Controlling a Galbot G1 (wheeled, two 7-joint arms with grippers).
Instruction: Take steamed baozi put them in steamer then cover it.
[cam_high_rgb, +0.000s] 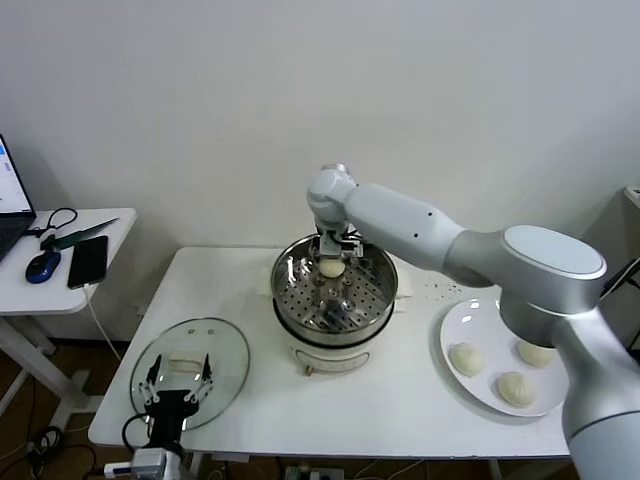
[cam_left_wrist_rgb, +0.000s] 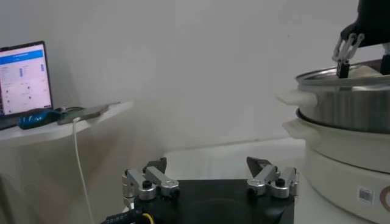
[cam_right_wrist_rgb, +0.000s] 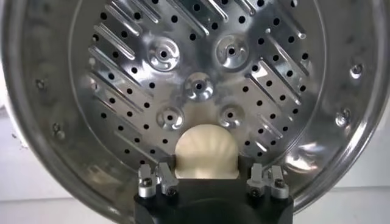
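The steel steamer (cam_high_rgb: 290, 290) stands mid-table on its white base. My right gripper (cam_high_rgb: 333, 262) reaches into its far side, shut on a cream-white baozi (cam_high_rgb: 332, 269). In the right wrist view the baozi (cam_right_wrist_rgb: 206, 152) fills the gap between the fingers of the right gripper (cam_right_wrist_rgb: 207, 159), just over the perforated tray (cam_right_wrist_rgb: 201, 55). Whether it touches the tray I cannot tell. Three more baozi (cam_high_rgb: 466, 358) lie on the white plate (cam_high_rgb: 455, 325) at the right. The glass cover (cam_high_rgb: 225, 350) lies flat at the front left. My left gripper (cam_high_rgb: 177, 381) hovers open over it.
A side table (cam_high_rgb: 110, 225) at the far left carries a phone (cam_high_rgb: 88, 261), a mouse (cam_high_rgb: 43, 266) and a laptop. From the left wrist view the steamer wall (cam_left_wrist_rgb: 347, 109) rises beyond the open left gripper (cam_left_wrist_rgb: 210, 165). The table's front edge runs just below the cover and the plate.
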